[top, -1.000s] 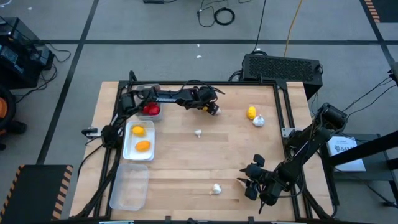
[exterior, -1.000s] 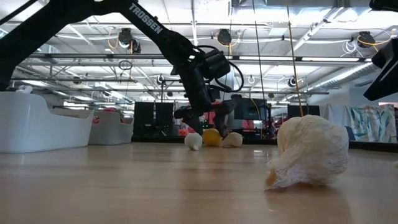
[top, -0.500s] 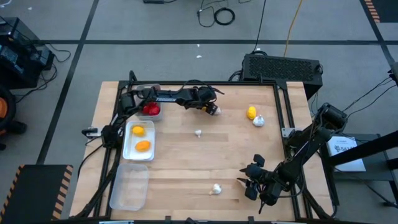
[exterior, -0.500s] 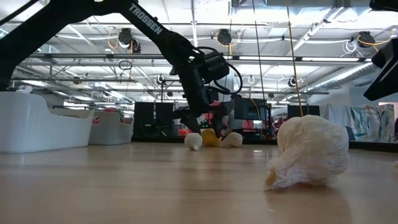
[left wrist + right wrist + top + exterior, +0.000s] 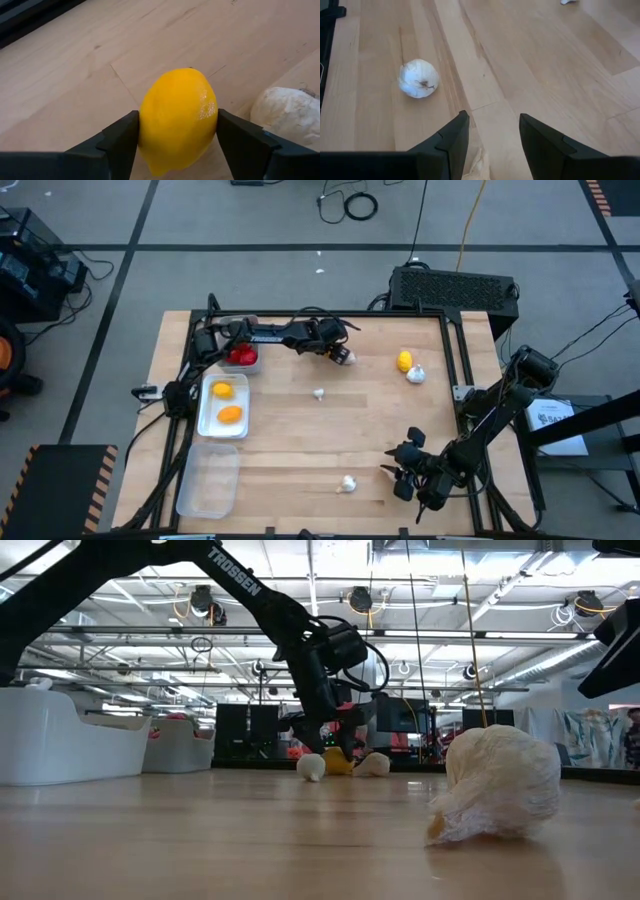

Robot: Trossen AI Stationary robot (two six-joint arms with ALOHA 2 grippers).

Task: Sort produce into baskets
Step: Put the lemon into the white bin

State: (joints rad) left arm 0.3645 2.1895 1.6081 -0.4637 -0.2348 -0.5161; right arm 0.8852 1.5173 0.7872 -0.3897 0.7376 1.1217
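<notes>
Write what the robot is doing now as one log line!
left gripper: at yellow piece, grip unclear | right gripper: jaws open, empty, near garlic bulb

The wooden table [image 5: 300, 440] has a black frame [image 5: 455, 350] around its edges. Behind the table sits a flat black box [image 5: 455, 287] on the grey floor [image 5: 250, 220], and a yellow cable [image 5: 470, 225] runs away from it, near a curled black cable [image 5: 355, 205]. A sheet of white paper [image 5: 555, 420] lies off the table's right side, a stack of dark boxes [image 5: 30, 265] stands far to the left, and the low view shows a big room with round ceiling lights [image 5: 360, 598].
</notes>
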